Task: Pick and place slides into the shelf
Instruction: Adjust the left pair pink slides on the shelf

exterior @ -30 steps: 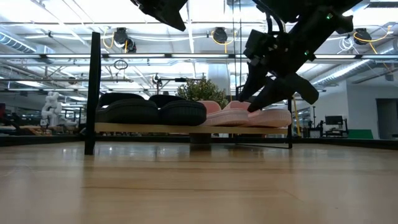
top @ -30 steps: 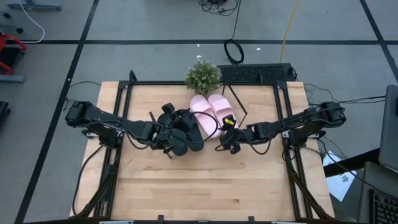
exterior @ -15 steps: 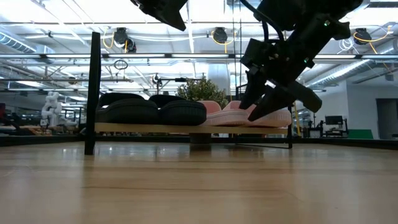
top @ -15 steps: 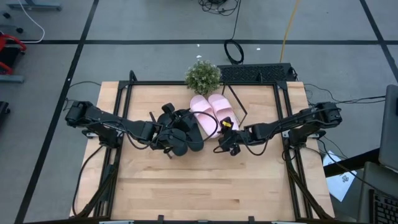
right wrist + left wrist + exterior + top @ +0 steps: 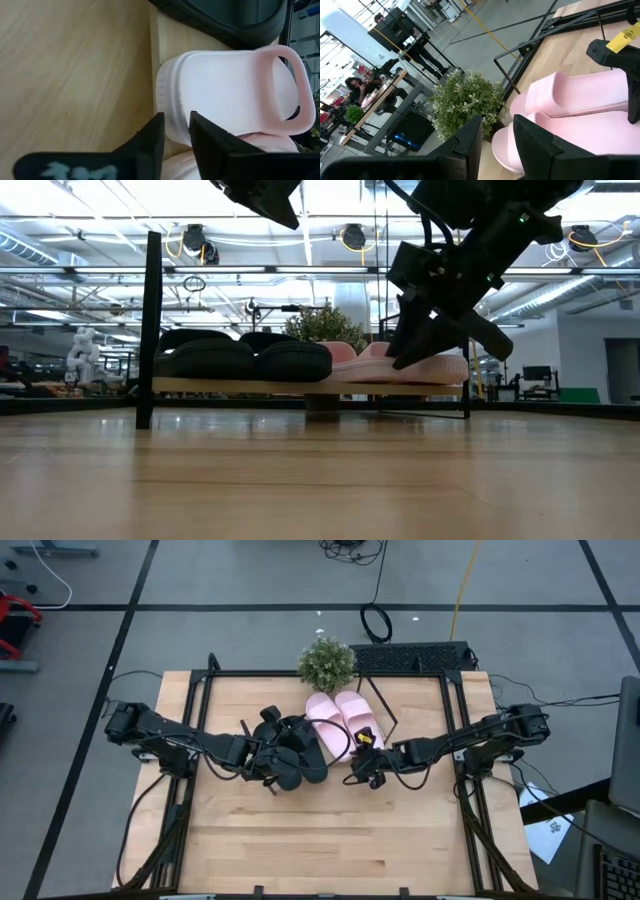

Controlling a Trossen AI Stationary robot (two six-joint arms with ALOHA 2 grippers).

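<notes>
Where the shelf [image 5: 300,386] crosses the table's far half, both pairs of slides rest side by side: black pair [image 5: 245,358], pink pair [image 5: 345,720]. Right gripper [image 5: 366,769]: at the pink heels, fingers [image 5: 150,142] nearly together, empty. Left gripper [image 5: 283,762]: over the black pair, fingers [image 5: 470,135] narrowly apart. Potted plant [image 5: 326,663] behind.

Yellow tag [image 5: 624,39]: characters ending in 7, on dark arm part.
White marks [image 5: 59,171]: blurred, unreadable, on dark finger.
</notes>
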